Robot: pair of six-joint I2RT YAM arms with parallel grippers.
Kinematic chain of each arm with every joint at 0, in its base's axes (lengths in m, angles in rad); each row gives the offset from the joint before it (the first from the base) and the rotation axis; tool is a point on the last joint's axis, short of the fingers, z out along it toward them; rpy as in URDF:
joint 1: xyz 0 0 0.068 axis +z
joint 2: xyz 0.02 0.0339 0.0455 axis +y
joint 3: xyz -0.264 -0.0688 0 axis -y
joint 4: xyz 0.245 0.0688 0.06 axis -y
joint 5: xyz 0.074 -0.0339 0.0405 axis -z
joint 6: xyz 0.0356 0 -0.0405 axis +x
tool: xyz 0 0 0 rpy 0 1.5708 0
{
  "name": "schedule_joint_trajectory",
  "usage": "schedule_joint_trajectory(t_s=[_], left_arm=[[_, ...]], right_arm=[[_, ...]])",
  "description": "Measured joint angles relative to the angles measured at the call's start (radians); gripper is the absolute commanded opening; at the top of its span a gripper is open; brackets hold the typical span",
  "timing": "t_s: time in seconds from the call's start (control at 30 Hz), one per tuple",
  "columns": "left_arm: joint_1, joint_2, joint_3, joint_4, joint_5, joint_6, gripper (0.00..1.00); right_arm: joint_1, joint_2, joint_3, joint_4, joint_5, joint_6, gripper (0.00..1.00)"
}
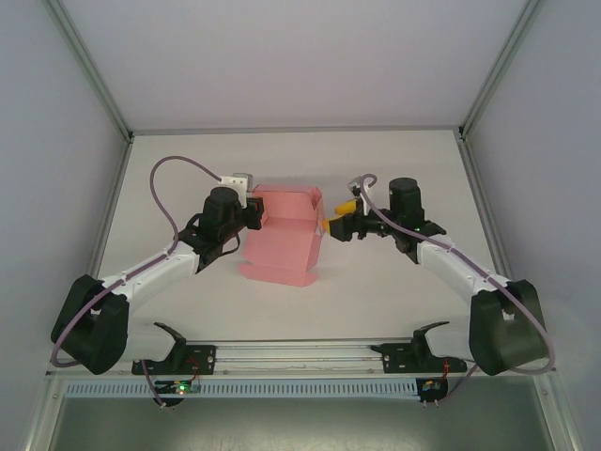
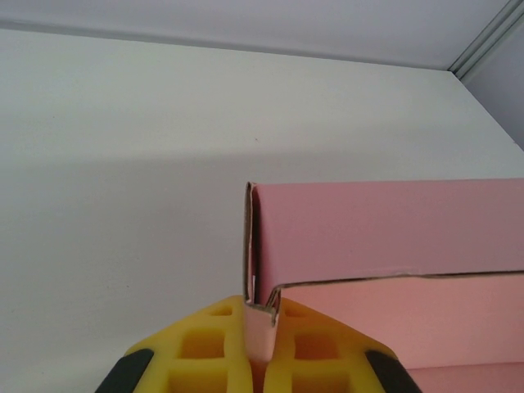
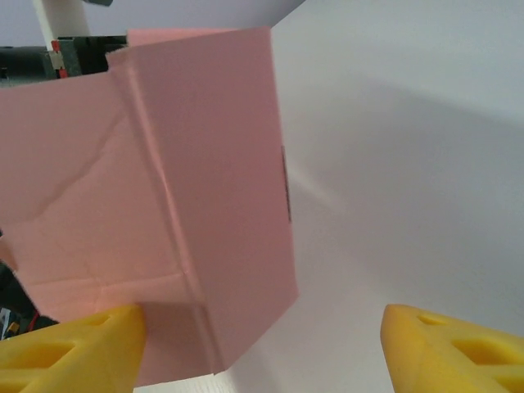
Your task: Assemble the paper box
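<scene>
Left gripper [image 2: 260, 332]: yellow fingers [image 2: 205, 348] closed together on a thin pink flap, pinched upright between them at the bottom centre of the left wrist view. In the top view this gripper [image 1: 252, 214] sits at the box's upper-left corner.

Right gripper [image 3: 262, 352]: fingers spread wide apart, one [image 3: 74, 344] at the lower left against the pink card (contact cannot be told), the other at the lower right over bare table. In the top view it [image 1: 331, 224] meets the box's right edge.

Paper box [image 1: 282, 235]: pink card, thin, creased, partly folded. It lies at the centre of the white table [image 1: 376, 301], between the two grippers. The upper part has raised walls, and a flat panel reaches toward the lower edge of the frame. In the left wrist view the box [image 2: 385, 229] shows a folded wall with a raw brownish cut edge and a second layer below. In the right wrist view the card [image 3: 164, 205] shows several fold lines and a diagonal wrinkle at the left.
</scene>
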Motion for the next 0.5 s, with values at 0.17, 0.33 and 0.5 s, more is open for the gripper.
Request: schedule_joint_trajectory(t_s=[0.17,0.33,0.5], left_arm=[[0.0,0.0,0.0,0.0,0.0,-0.002,0.01],[0.0,0.0,0.0,0.0,0.0,-0.003,0.01],[0.002,0.006,0.001,0.0,0.0,-0.002,0.0]], right_arm=[[0.051,0.029,0.036,-0.011,0.026,-0.028,0.7],[0.104,0.036,0.08,-0.066,0.133,-0.074,0.63],[0.167,0.036,0.131,-0.13,0.282,-0.124,0.59]])
